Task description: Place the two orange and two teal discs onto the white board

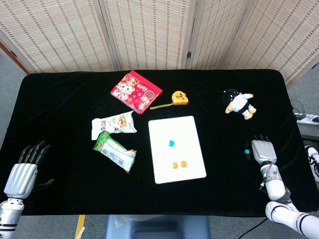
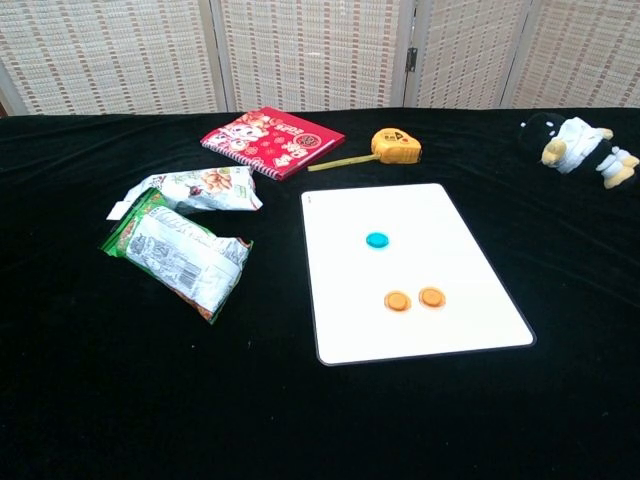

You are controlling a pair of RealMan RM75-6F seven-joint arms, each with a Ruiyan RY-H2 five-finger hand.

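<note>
While the white board [image 1: 177,149] holds three discs, the fourth teal disc [image 1: 246,151] touches the right hand's [image 1: 262,150] empty, loosely spread fingers [image 1: 255,138].

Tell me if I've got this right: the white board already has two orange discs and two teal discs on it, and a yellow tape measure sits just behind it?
Not quite. The white board carries two orange discs but only one teal disc. The head view shows the second teal disc off the board on the black cloth, beside the right hand. The yellow tape measure does sit just behind the board.
</note>
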